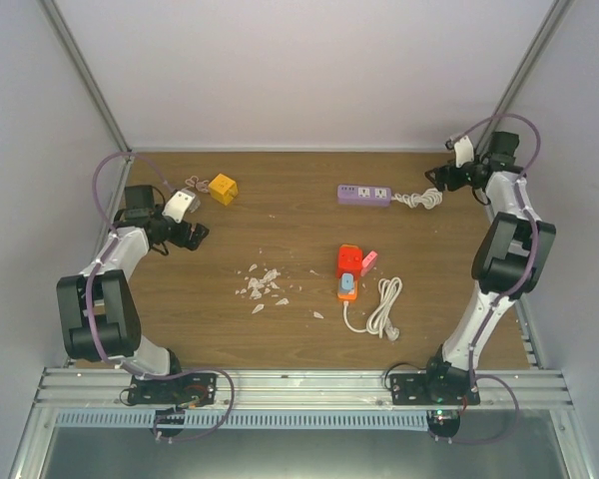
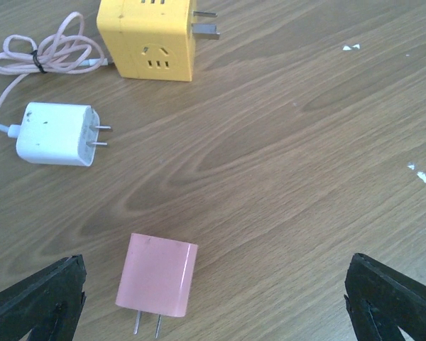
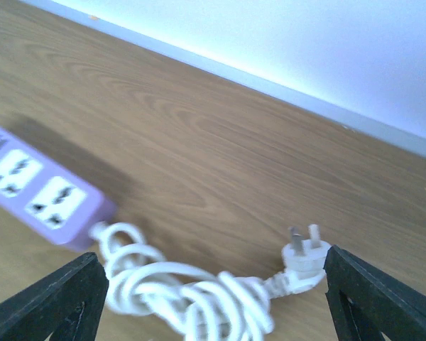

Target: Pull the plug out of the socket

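An orange socket strip (image 1: pixel 348 261) lies mid-table with a blue plug (image 1: pixel 347 286) seated in it, and the strip's white cord (image 1: pixel 384 309) is coiled to the right. My left gripper (image 1: pixel 198 236) is far off at the left. It stands open (image 2: pixel 214 298) over a loose pink plug (image 2: pixel 157 275) that lies flat, prongs toward the camera. My right gripper (image 1: pixel 437 180) is at the back right. It is open (image 3: pixel 216 298) astride the coiled white cable (image 3: pixel 192 291) of a purple power strip (image 3: pixel 35 195). That cable's white plug (image 3: pixel 305 259) lies loose beside the right finger.
A yellow cube socket (image 2: pixel 148 35) and a white charger (image 2: pixel 55 133) with a pink cable (image 2: pixel 46 53) lie beyond the left gripper. White scraps (image 1: pixel 263 284) are scattered mid-table. A small pink piece (image 1: pixel 369 259) sits by the orange strip. The purple strip (image 1: pixel 364 194) lies near the back wall.
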Controlling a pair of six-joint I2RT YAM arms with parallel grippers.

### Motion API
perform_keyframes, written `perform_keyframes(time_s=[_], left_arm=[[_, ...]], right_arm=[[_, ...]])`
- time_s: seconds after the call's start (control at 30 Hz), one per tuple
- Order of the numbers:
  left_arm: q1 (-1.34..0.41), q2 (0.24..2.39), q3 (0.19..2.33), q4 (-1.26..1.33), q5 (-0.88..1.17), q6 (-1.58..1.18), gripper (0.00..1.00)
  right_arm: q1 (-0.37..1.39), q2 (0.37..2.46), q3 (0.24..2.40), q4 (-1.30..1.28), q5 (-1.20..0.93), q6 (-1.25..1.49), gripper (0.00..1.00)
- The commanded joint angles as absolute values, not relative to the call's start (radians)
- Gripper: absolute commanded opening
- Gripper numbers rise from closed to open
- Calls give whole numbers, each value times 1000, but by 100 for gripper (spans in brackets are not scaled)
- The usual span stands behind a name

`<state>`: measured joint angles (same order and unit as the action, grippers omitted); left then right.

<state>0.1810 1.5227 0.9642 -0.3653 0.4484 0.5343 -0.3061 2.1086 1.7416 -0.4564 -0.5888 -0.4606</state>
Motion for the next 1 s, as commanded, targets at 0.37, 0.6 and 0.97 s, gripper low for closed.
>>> perform_keyframes(time_s=[0.37, 0.6, 0.97], left_arm=[[137, 1485, 956, -355, 500, 541, 99], [132, 1487, 948, -345, 499, 540, 99], [132, 1478, 939, -345, 506, 536, 99]], right_arm=[[-185, 1767, 1269, -840, -766, -893, 50], [-78, 1712, 1086, -853, -716, -964, 40], [85, 1774, 1105, -771, -709, -890, 39]])
